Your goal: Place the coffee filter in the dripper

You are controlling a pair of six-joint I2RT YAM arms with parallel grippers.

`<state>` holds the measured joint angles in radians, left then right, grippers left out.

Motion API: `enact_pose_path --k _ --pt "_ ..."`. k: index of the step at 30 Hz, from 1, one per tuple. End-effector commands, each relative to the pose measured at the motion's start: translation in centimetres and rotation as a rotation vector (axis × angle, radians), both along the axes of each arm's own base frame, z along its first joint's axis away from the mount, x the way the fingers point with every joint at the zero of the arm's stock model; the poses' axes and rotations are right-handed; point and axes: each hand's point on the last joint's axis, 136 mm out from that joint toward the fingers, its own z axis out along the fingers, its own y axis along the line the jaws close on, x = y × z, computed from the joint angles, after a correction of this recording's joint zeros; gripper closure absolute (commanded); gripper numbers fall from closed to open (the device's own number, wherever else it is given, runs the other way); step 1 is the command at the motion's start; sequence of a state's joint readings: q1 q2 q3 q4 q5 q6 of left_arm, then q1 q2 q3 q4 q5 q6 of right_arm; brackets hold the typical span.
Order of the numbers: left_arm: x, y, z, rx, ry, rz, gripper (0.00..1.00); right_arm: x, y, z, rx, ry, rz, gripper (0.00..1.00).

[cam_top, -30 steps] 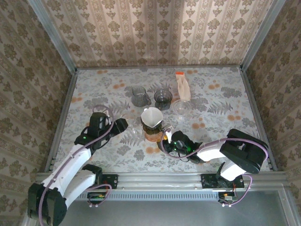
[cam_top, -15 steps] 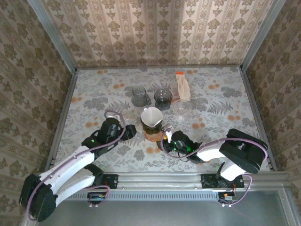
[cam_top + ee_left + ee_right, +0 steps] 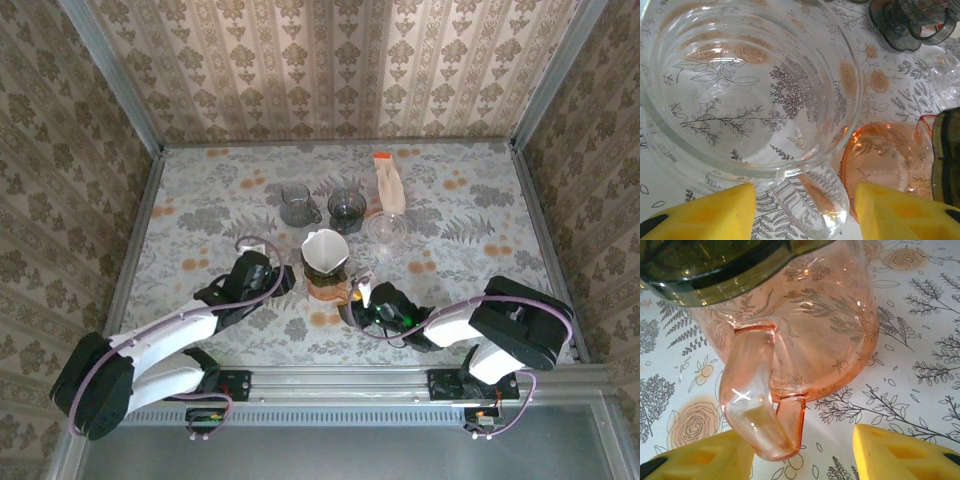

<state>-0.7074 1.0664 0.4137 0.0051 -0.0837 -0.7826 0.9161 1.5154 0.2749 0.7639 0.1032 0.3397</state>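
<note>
Filter [image 3: 322, 247] already sits in the dripper [image 3: 715, 275] atop the pink jug [image 3: 810, 340]. Left gripper [image 3: 805, 210] gapes around the handle of the clear cup [image 3: 740, 90], right gripper [image 3: 800, 452] around the jug's. Next, likely a careful grasp.

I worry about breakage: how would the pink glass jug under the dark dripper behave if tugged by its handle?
Likely top-heavy: the dark dripper with its white paper filter sits on the pink glass jug, so a sharp tug may tip it. Its glossy curved handle looks slippery. Thin clear-pink glass: probably fragile if knocked.
</note>
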Motion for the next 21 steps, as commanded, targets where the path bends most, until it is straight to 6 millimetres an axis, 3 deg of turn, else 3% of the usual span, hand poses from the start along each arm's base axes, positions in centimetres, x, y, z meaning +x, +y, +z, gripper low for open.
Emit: enact_pose_path --k 1,21 --pt "0.7 -0.3 -0.1 -0.01 -0.029 0.025 0.47 0.4 -0.3 1.2 0.039 -0.031 -0.036 0.43" --pt "0.5 3.5 0.0 0.04 -0.051 0.182 0.84 0.3 -0.9 1.5 0.043 -0.039 -0.062 0.43"
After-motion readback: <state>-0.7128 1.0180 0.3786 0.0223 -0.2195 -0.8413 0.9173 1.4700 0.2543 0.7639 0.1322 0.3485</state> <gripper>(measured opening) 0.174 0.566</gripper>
